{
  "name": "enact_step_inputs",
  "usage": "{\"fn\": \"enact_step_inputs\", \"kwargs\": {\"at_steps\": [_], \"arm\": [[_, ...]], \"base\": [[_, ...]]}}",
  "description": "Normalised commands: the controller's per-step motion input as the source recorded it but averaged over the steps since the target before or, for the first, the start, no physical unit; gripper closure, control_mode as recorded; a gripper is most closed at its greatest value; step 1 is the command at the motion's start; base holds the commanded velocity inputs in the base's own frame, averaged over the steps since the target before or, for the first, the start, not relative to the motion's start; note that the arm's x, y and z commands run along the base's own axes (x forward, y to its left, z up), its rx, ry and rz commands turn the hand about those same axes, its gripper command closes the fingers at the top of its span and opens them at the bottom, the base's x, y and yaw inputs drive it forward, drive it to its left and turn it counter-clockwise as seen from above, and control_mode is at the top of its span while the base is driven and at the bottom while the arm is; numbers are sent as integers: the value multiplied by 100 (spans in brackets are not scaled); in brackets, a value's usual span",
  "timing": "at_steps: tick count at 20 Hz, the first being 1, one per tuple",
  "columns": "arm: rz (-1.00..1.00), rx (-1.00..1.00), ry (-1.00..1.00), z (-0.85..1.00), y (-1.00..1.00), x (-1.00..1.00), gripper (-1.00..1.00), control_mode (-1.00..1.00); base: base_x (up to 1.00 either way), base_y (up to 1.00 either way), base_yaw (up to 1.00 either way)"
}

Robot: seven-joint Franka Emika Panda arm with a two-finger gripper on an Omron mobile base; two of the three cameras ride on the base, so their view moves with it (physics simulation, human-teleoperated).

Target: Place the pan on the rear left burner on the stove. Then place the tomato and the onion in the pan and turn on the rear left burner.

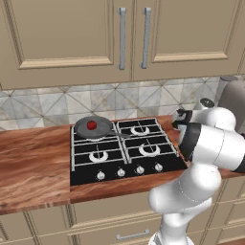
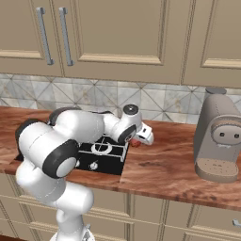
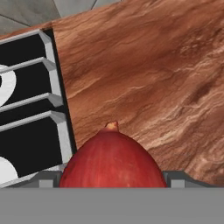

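Above the wooden counter (image 3: 153,74) beside the stove (image 3: 26,109), the tool (image 3: 113,177) holds a glossy red onion (image 3: 113,159), gripped.

Under the claw lies a glossy, red-brown veined wooden counter (image 3: 148,74); between its tips, a smooth, faintly shiny red onion (image 3: 113,159). Beside it, the matt black stove (image 3: 24,131) carries grey metal grates.

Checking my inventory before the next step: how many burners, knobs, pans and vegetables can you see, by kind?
Burners: 4, including the rear left burner
Knobs: 4, first at
Pan: 1
Tomato: 1, in the pan
Onion: 1, in the gripper
Total: 11
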Motion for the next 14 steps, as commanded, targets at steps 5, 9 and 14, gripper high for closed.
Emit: {"fn": "enact_step_inputs", "kwargs": {"at_steps": [5,9,14], "arm": [[0,0,-1,8,41,-4,100,-100],[0,0,-4,17,37,0,100,-100],[0,0,-1,29,32,0,100,-100]], "base": [[0,0,0],[0,0,0],[0,0,0]]}}
